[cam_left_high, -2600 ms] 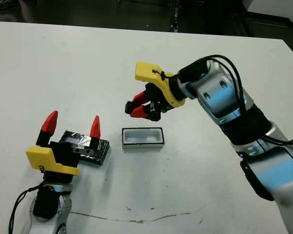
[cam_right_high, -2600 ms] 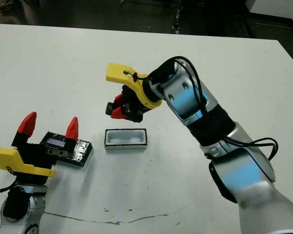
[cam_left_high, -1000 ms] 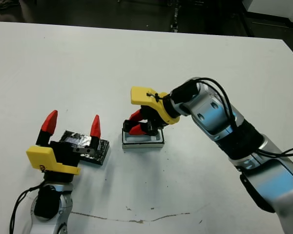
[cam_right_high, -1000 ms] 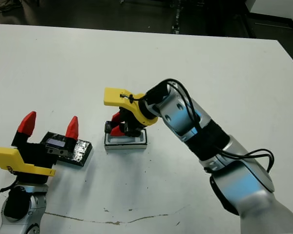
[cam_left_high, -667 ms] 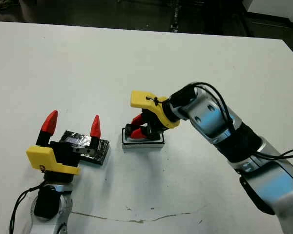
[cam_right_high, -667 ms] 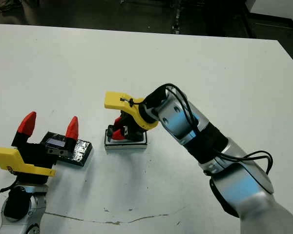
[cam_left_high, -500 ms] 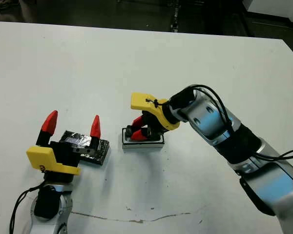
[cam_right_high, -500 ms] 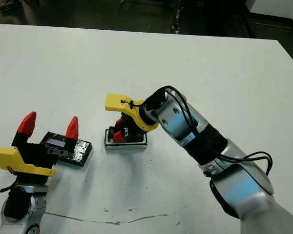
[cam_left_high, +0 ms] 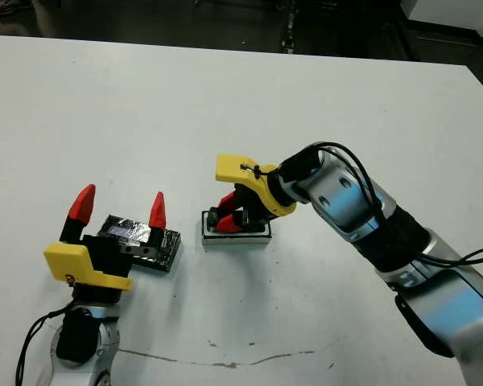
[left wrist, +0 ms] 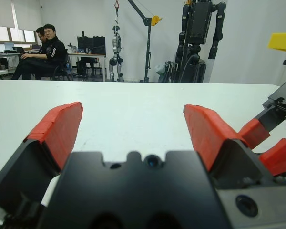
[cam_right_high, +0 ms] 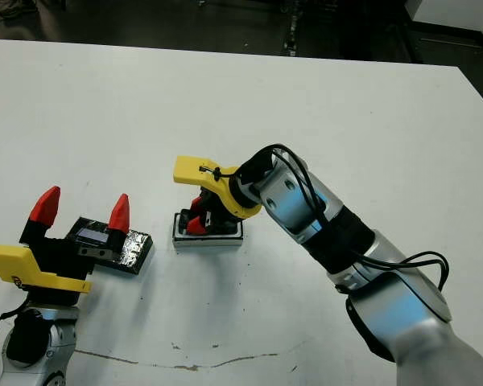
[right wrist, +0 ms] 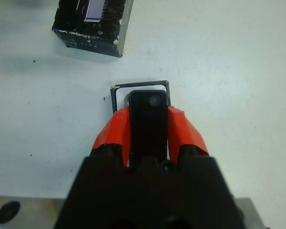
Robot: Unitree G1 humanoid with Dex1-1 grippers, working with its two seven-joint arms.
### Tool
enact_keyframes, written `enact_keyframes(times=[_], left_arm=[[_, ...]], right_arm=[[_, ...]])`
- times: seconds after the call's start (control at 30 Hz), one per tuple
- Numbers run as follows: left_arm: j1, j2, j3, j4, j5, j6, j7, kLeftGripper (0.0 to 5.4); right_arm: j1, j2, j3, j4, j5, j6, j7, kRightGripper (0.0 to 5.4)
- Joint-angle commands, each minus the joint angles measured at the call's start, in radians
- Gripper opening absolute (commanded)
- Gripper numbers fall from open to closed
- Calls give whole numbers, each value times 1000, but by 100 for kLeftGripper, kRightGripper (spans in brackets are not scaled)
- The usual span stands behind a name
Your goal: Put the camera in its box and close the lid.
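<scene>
Now the camera (right wrist: pixel 148 126) is held by its long sides in the right tool (right wrist: pixel 148 131), over the box (right wrist: pixel 115 93).
It looks small, stiff, smooth and slippery; the left tool (cam_left_high: pixel 119 211) is kept wide, with nothing held.

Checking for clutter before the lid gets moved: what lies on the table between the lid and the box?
Nothing: in the left eye view, bare white table separates the lid from the box. The right wrist view shows the same bare gap.

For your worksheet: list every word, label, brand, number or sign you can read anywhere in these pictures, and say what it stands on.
None can be read.
The lid: only a pale silvery patch, no letters.
The camera in the right pincer: plain black, no print.
The box: unmarked.
</scene>
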Motion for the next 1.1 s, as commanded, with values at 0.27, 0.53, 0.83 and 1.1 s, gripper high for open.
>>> enact_keyframes(times=[0.27,0.53,0.83,1.1], left_arm=[[14,1,-3,-11,10,8,5,540],[14,-3,-2,-4,0,4,4,540],[13,-4,-5,-2,8,0,9,540],[10,-2,-6,0,8,5,8,540]], right_arm=[[4,-44,4,36,10,-55,30,184],[3,-52,4,78,-8,-212,48,307],[-13,-56,4,87,-32,-263,71,443],[-22,-68,-61,57,-15,-229,65,538]])
